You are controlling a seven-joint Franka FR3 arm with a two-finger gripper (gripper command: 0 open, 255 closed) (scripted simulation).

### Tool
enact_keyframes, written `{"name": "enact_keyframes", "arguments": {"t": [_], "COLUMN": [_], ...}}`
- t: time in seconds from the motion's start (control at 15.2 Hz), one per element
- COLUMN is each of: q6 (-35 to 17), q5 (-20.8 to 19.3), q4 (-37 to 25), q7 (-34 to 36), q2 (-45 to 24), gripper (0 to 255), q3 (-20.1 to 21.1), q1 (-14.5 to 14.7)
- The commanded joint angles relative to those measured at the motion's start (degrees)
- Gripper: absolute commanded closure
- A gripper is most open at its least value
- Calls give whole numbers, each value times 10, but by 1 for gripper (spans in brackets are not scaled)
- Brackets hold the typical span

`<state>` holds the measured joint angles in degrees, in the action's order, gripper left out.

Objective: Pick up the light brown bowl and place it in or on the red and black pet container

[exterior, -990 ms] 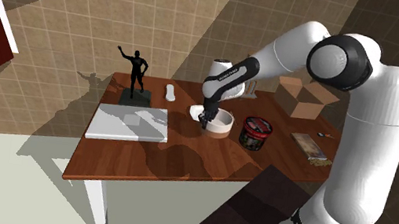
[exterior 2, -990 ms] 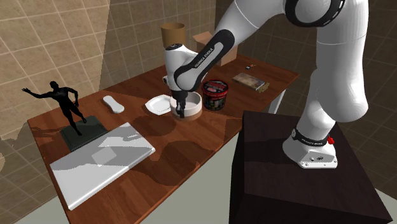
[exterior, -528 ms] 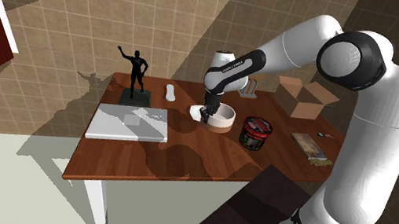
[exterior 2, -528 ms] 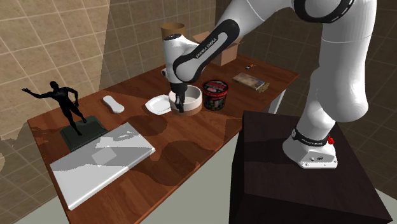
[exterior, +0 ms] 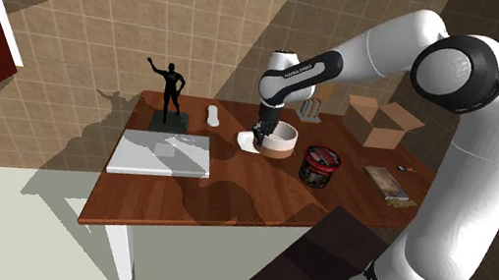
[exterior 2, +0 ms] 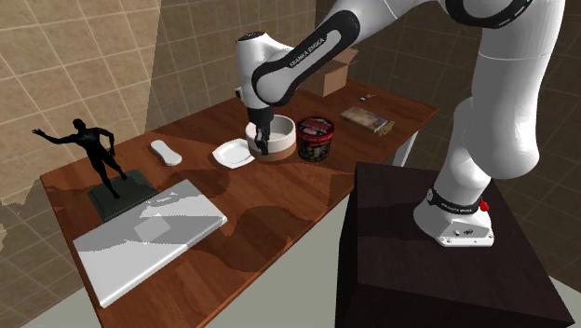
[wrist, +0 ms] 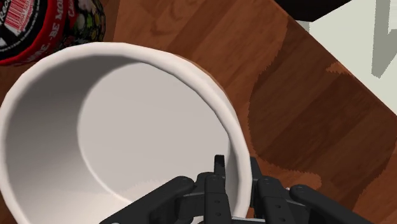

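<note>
You had the fingers (wrist: 218, 170) pinching the rim of the bowl (wrist: 127, 121), one inside, one outside, so a slow, level carry to the pet container (exterior 2: 315, 140) looked safest.

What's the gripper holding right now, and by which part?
The gripper clasps the bowl by its wall at the rim, one finger inside, one outside.

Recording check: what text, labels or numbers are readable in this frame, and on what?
"DE MO": partial white lettering, cut off, on the red and black container.
The barcode on that container: digits too small to read.
Lettering on the arm: too blurred to read.
</note>
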<state>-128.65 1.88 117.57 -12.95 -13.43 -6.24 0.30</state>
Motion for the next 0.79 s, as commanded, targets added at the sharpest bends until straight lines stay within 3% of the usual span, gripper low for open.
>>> {"name": "enact_keyframes", "arguments": {"t": [0.0, 0.33, 0.73], "q6": [14, 48, 36], "q5": [-2, -5, -11], "q4": [-4, -18, 42], "q7": [1, 3, -68], "q2": [10, 30, 78], "gripper": [255, 255, 255], "q3": [0, -1, -34], "q1": [0, 1, -40]}}
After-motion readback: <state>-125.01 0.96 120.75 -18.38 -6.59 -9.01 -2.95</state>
